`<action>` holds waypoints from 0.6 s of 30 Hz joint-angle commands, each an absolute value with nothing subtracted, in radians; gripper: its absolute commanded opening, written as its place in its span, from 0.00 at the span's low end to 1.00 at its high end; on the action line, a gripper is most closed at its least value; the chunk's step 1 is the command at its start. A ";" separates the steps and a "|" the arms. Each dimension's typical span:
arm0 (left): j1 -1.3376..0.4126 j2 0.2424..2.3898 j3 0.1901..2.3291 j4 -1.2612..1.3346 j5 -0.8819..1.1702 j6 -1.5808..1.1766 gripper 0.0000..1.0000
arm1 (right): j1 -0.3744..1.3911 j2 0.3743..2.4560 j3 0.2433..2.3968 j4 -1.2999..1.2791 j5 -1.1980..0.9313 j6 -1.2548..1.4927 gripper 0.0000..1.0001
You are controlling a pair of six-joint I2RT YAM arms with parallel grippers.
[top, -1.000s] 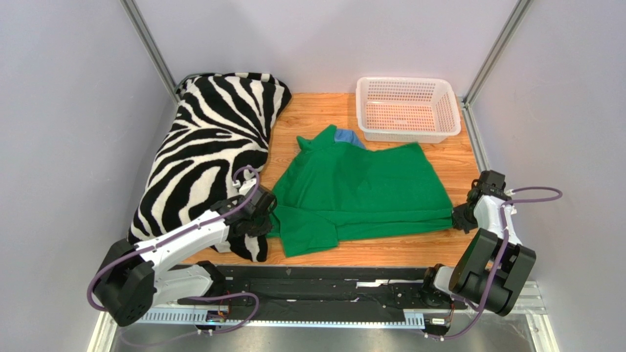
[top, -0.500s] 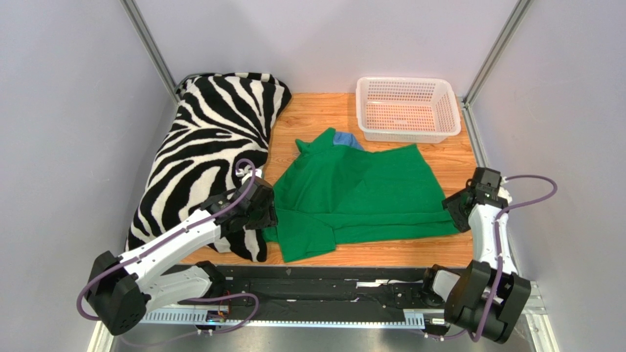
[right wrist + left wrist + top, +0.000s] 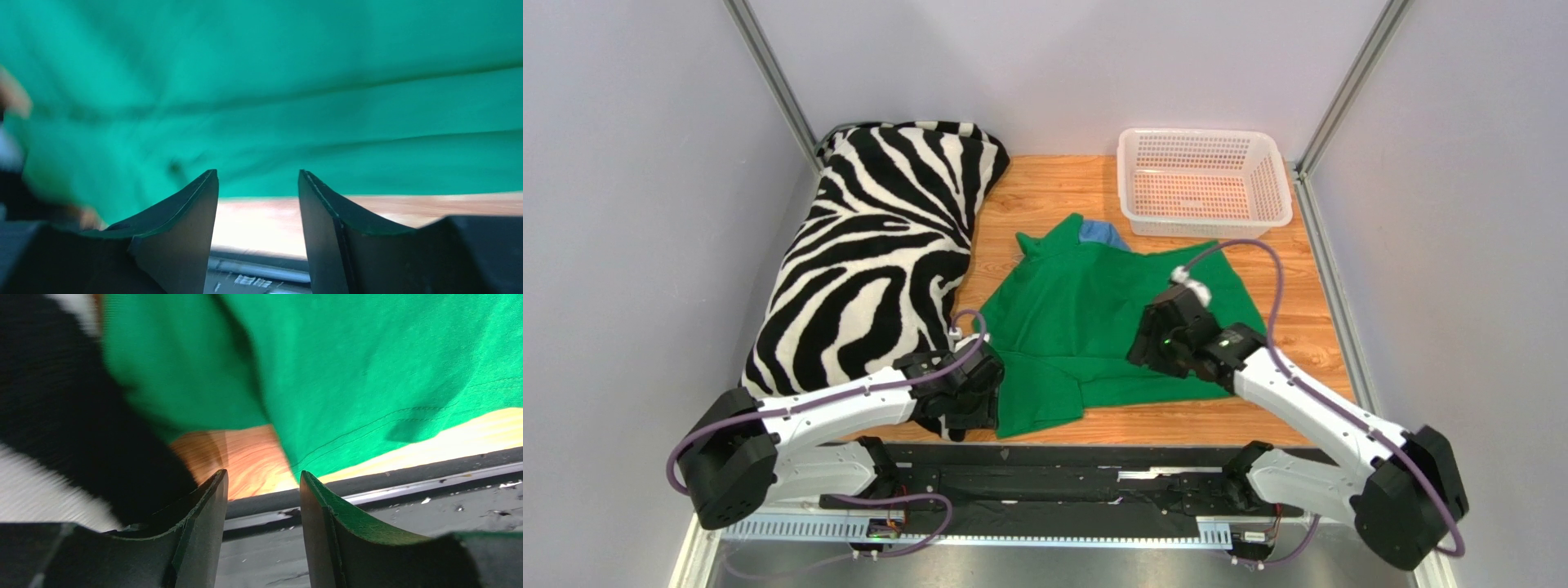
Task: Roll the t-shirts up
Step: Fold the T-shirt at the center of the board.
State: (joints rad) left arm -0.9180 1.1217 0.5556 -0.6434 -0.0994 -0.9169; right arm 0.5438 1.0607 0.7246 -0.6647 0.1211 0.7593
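Your plain bright green cotton t-shirt (image 3: 1100, 325) lies rumpled at the middle of the wooden surface (image 3: 1051, 184), a piece of blue cloth peeking out at its far edge. Your left hand (image 3: 263, 473) hangs at the shirt's near left corner, beside the black-and-white zebra-striped pillow (image 3: 873, 257), fingers parted, holding nothing. Your right hand (image 3: 257, 173) hovers over the shirt's right half, likewise parted and empty. A white perforated plastic basket (image 3: 1204, 181) stands far right.
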 commanded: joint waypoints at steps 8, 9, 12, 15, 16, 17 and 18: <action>-0.954 1.266 0.566 -0.483 -0.067 -0.991 0.53 | 0.978 1.376 0.765 -0.453 0.176 0.942 0.54; -0.954 1.267 0.565 -0.480 -0.072 -0.994 0.51 | 0.988 1.384 0.761 -0.443 0.173 0.948 0.54; -0.954 1.273 0.563 -0.479 -0.069 -0.999 0.38 | 1.009 1.413 0.758 -0.411 0.163 0.972 0.54; -0.954 1.259 0.572 -0.491 -0.064 -0.997 0.19 | 1.022 1.428 0.762 -0.397 0.149 0.992 0.54; -0.954 1.256 0.575 -0.495 -0.064 -0.996 0.15 | 1.025 1.428 0.762 -0.402 0.143 0.997 0.54; -0.954 1.250 0.584 -0.506 -0.064 -0.993 0.14 | 1.029 1.431 0.761 -0.399 0.138 1.002 0.54; -0.954 1.243 0.592 -0.514 -0.063 -0.989 0.11 | 1.029 1.430 0.761 -0.394 0.134 1.002 0.54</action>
State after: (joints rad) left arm -0.9489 1.2568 0.5728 -0.4904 -0.0608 -0.9897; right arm 1.0168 1.4254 0.7284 -0.4507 0.1356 0.9554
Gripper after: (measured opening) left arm 0.151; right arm 0.544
